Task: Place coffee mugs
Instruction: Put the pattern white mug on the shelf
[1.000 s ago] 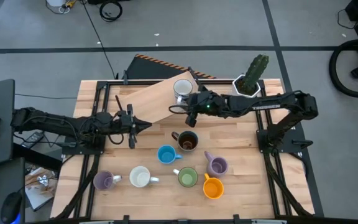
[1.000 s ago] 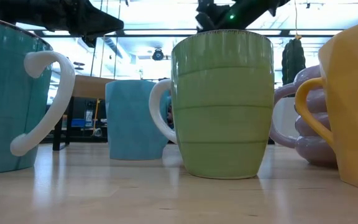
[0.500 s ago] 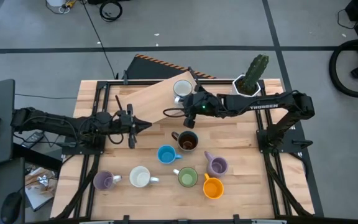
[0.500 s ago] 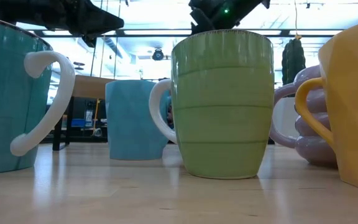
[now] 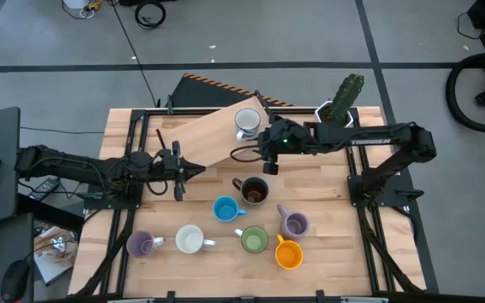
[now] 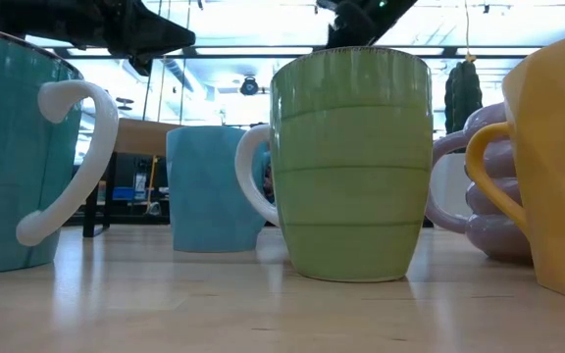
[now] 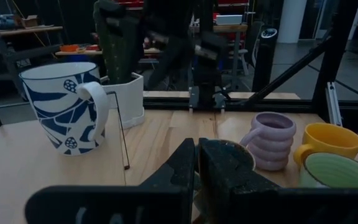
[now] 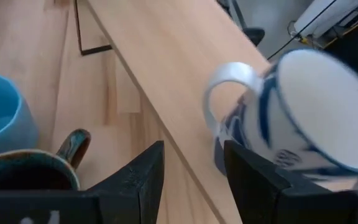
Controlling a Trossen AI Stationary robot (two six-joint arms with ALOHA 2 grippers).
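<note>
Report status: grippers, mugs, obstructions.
Right gripper open, empty, beside white mug on raised board. Left gripper shut, idle. Seven mugs on table; brown mug sits below.

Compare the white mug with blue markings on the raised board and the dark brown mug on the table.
The white mug is pale with blue patterns; the dark brown mug is dark and glazed. The white mug stands on the raised wooden board; the dark brown mug sits on the table. Both are upright, handled and free of any claw.

Table (image 5: 327, 181) is pale matt wood planks; mugs are glossy glazed ceramic, e.g. green mug (image 6: 351, 162), ribbed purple mug (image 7: 271, 140).
</note>
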